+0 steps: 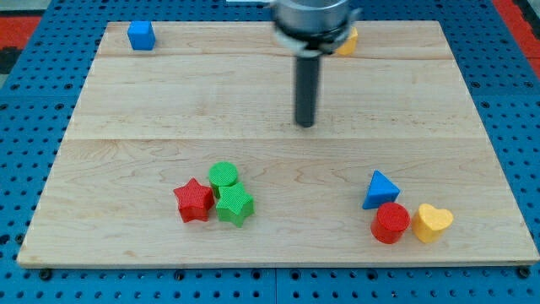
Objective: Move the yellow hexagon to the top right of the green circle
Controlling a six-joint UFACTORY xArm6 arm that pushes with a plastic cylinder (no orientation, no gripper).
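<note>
Yellow hexagon block (348, 40) at wooden board's (169, 101) top edge, half hidden behind arm, well up-right of green circle block (224, 175); my tip (305, 125), bare rod with no pincer, hangs between them touching nothing; green star (235, 205) and red star (194, 201) hug circle's lower side.

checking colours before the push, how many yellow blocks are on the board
2: a yellow heart at the view's bottom right beside the red circle, and a yellow block at the top, partly hidden behind the arm. Nothing else yellow shows.

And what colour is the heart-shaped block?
Yellow: the heart block, seen in the camera view.
</note>
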